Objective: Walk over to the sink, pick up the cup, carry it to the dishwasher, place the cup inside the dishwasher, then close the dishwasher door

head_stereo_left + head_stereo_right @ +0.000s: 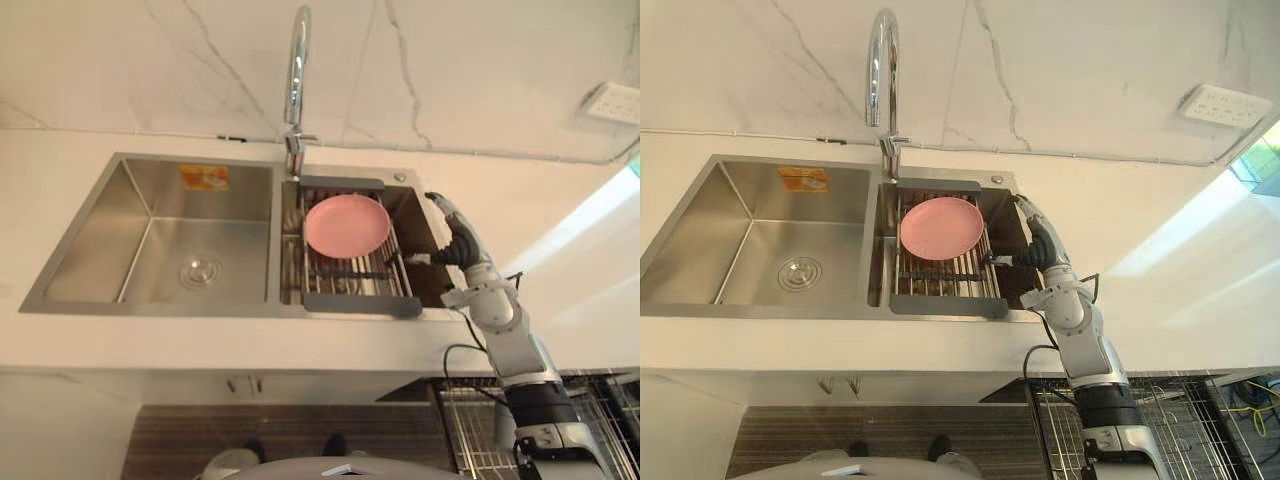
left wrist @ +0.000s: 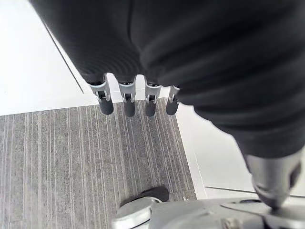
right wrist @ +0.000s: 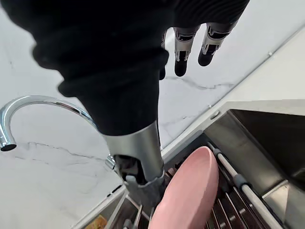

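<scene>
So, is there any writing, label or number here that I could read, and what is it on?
Orange and yellow sticker on the back wall of the sink's left basin: it carries print, too small and blurred to read.
White socket plate on the wall: no readable marks.
Pink plate and tap: no text to be seen.

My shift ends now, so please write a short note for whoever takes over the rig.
Left hand: open, hanging above the floor.
Right hand: open, holding nothing, above the right basin of the sink, beside the drying rack with the pink plate.
Done: the walk to the sink.
Left: grasp the cup, carry it, place it in the dishwasher, close the door.
A wire rack stands out below the counter, likely the dishwasher's.
</scene>
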You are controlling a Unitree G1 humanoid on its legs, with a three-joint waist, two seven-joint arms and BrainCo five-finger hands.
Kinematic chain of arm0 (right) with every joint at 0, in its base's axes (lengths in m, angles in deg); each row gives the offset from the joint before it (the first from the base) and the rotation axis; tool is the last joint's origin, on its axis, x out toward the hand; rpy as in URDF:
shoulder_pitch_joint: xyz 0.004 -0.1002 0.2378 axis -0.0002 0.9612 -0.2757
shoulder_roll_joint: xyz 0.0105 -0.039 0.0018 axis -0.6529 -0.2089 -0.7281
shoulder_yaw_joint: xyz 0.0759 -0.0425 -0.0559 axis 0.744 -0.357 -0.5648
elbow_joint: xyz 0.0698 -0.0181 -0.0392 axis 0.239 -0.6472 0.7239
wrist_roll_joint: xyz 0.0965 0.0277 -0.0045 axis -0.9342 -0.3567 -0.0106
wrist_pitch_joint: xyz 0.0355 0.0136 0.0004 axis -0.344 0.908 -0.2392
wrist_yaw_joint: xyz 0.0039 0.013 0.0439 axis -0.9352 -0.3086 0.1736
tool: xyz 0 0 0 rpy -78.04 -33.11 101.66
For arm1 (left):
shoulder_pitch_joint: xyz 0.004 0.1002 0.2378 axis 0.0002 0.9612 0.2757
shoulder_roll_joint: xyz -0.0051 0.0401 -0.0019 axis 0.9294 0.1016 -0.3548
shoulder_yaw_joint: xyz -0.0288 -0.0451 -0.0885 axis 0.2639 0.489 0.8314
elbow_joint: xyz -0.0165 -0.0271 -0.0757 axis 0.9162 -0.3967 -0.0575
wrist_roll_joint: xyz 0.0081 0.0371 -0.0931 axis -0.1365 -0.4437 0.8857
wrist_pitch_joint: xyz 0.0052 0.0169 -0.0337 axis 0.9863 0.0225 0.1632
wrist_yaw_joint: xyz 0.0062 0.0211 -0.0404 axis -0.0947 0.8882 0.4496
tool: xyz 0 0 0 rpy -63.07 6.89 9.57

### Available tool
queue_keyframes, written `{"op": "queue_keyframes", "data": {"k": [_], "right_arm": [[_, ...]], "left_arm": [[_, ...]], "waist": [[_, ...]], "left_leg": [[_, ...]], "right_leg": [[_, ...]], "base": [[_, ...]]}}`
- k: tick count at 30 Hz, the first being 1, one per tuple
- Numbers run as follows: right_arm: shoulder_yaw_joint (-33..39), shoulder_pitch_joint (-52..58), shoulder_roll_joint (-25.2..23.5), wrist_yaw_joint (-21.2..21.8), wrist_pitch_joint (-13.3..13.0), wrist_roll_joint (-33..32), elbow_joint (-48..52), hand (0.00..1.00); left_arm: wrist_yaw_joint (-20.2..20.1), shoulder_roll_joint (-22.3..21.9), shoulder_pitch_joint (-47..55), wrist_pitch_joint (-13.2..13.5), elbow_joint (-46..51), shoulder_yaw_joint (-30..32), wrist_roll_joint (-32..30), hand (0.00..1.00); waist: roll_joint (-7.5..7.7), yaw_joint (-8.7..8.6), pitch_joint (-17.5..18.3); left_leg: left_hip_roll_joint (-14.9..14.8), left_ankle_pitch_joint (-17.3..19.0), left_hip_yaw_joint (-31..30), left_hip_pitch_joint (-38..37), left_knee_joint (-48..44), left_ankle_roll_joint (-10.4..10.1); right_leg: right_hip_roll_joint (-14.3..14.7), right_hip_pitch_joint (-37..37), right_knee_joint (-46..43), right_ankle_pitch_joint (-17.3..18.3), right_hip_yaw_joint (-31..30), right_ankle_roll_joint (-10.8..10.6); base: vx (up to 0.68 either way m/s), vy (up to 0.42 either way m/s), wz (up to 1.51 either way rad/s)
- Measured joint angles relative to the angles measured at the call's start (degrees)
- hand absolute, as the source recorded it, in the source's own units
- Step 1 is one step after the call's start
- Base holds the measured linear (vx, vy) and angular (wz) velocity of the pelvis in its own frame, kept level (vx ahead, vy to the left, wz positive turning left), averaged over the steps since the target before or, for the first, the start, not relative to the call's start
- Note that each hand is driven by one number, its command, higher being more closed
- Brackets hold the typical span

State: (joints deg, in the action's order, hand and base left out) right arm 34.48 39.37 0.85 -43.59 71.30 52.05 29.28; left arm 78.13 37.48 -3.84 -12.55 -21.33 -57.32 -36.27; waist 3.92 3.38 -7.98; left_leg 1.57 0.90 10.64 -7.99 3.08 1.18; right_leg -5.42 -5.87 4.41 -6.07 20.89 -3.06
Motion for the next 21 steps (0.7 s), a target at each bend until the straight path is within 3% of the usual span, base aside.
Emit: {"op": "queue_keyframes", "data": {"k": [6, 21], "right_arm": [[-1.50, 0.28, -0.01, 0.04, -0.46, 4.32, -0.72, 0.00], [-10.87, -4.11, -0.03, -3.04, -0.86, 18.98, -10.75, 0.00]], "left_arm": [[-0.12, -0.02, 0.03, -0.74, 0.00, 0.68, 1.80, 0.00], [-0.50, -0.04, 0.18, -0.80, 0.15, 3.09, 3.29, 0.00]], "waist": [[0.03, 0.07, 0.09], [1.42, 2.51, 0.15]], "left_leg": [[0.07, -0.18, -1.42, 0.39, 0.01, 0.25], [0.88, -1.46, -5.99, 2.32, 0.12, 0.65]], "right_leg": [[-0.13, -0.22, -0.03, 0.26, 1.51, -0.24], [-0.81, -0.17, -0.24, 0.50, 5.12, -0.49]], "base": [[0.02, 0.011, 0.12], [0.00, 0.015, 0.15]]}}
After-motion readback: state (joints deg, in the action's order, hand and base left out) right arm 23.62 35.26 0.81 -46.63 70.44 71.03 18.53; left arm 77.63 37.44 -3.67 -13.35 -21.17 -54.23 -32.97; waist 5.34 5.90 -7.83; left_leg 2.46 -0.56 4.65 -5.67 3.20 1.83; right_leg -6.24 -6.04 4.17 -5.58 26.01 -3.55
